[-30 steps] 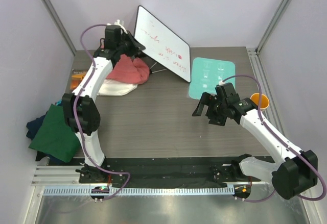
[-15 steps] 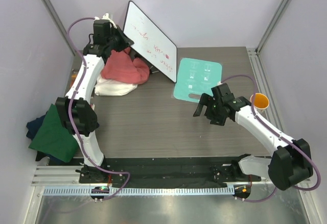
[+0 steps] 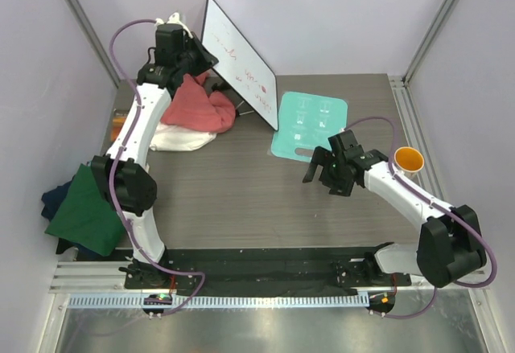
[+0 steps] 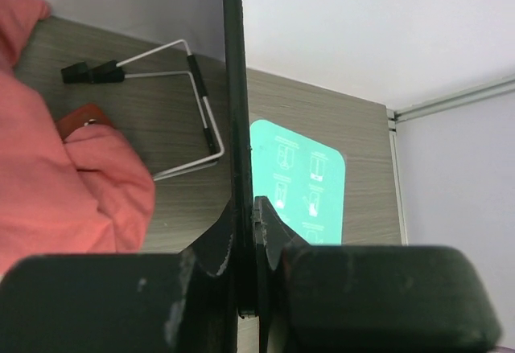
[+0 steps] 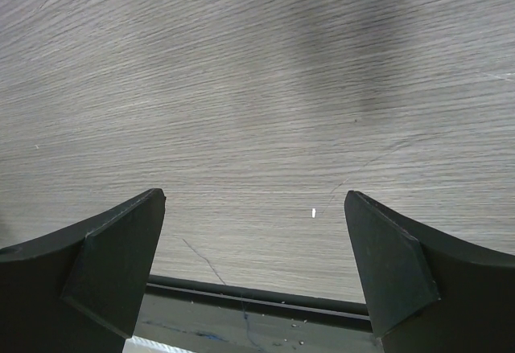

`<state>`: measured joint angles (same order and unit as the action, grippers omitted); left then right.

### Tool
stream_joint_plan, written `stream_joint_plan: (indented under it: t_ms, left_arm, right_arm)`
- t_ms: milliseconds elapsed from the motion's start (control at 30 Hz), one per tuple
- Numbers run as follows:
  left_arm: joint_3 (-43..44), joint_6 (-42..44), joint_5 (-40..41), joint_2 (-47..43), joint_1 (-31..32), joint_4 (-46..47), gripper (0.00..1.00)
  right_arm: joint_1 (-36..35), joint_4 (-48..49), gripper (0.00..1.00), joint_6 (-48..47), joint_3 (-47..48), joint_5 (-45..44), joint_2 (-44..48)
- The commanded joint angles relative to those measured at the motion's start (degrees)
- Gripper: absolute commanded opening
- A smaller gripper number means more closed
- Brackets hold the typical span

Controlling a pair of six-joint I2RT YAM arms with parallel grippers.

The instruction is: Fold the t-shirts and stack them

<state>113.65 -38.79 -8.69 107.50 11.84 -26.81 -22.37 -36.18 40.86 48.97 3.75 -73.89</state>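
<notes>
Salmon-pink t-shirt (image 3: 201,110) — one, bunched in a heap at the upper left of the worktop (image 3: 241,200), lying partly over one white cloth (image 3: 181,138). Dark green t-shirt (image 3: 84,212): one, at the left edge of the frame and lower down, draped over navy fabric (image 3: 52,200). How many navy pieces there are cannot be told. None of the shirts is folded or stacked.

Two arms. The left hand (image 3: 187,57) is in the upper left of the frame, above the pink heap, closed narrow on the black edge of one whiteboard (image 3: 241,71). The board stands tilted, with red scribbles on its face. The left wrist view shows the fingers pressed against both sides of the thin dark edge. One wire stand (image 4: 203,104) lies on the wood behind it, and the pink cloth fills the left of that view.

The right hand (image 3: 322,174) is at centre right of the frame — jaws wide, holding nothing. The right wrist view shows only bare wood grain between its two fingers.

Pale-teal mat (image 3: 310,124): one, flat on the worktop, just right of the whiteboard's lower end and just above the right hand in the frame. Orange cup (image 3: 408,159): one, upright at the right edge of the worktop, beside the right forearm.
</notes>
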Motion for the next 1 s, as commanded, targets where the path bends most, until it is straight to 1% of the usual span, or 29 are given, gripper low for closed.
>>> stream_joint_plan:
  t_ms: [0,133,200,400,567,700,800,967]
  left_arm:
    - [8.0,-1.6,0.4,-1.4,1.2,7.9,0.00]
    - [13.3,-1.1,1.3,-1.8,1.2,6.3,0.00]
    - [13.8,-0.2,2.2,-3.0,1.2,5.5,0.00]
    - [11.7,2.7,5.4,-8.1,1.1,3.8,0.00]
    - [11.0,3.5,5.8,-12.0,0.2,2.8,0.00]
    - [8.1,4.3,6.2,-14.9,-0.3,2.8,0.00]
    - [6.2,4.9,6.7,-16.7,-0.5,2.4,0.00]
    - [3.7,5.9,7.4,-20.6,-0.7,2.0,0.00]
  right_arm:
    - [-0.1,2.2,1.00,-0.9,2.6,-1.3,-0.2]
    - [-0.2,4.1,1.00,-1.8,2.4,-2.5,-2.1]
    - [-0.1,4.9,1.00,-1.8,2.5,-2.2,-3.9]
    - [-0.1,7.5,1.00,-2.9,4.4,-3.0,-9.2]
    - [-0.2,9.5,0.98,-4.7,9.3,-3.5,-17.1]
    - [-0.1,10.5,0.96,-6.7,14.2,-3.0,-23.0]
    - [-0.1,10.4,0.93,-7.2,16.5,-3.5,-26.4]
    - [-0.1,10.9,0.84,-7.4,16.5,-3.4,-30.2]
